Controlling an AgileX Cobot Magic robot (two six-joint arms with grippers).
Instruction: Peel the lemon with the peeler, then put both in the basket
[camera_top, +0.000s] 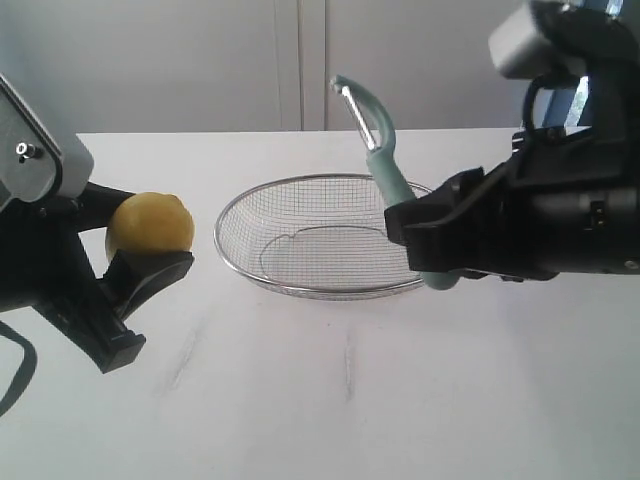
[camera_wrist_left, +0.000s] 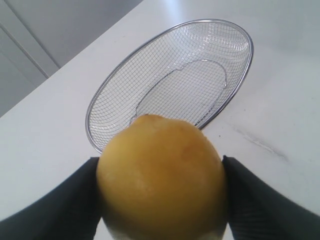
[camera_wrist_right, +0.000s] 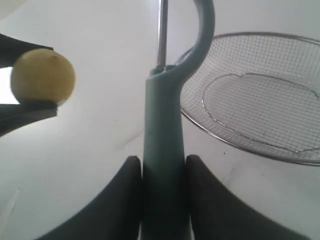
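Note:
My left gripper (camera_top: 145, 238) is shut on the yellow lemon (camera_top: 150, 222), holding it above the table at the left of the exterior view. The lemon (camera_wrist_left: 161, 175) fills the space between both black fingers (camera_wrist_left: 55, 210) in the left wrist view. My right gripper (camera_top: 405, 222) is shut on the pale teal peeler (camera_top: 385, 160), which stands upright with its looped blade head at the top, over the right rim of the basket (camera_top: 240, 205). The peeler's handle (camera_wrist_right: 164, 145) is clamped between the right fingers (camera_wrist_right: 122, 200). The silver wire mesh basket (camera_wrist_left: 240, 35) lies empty in the middle, between the two grippers.
The white table (camera_top: 330, 400) carries a few faint grey scuff marks in front of the basket. A pale wall with a vertical seam (camera_top: 300, 60) rises behind the table's far edge.

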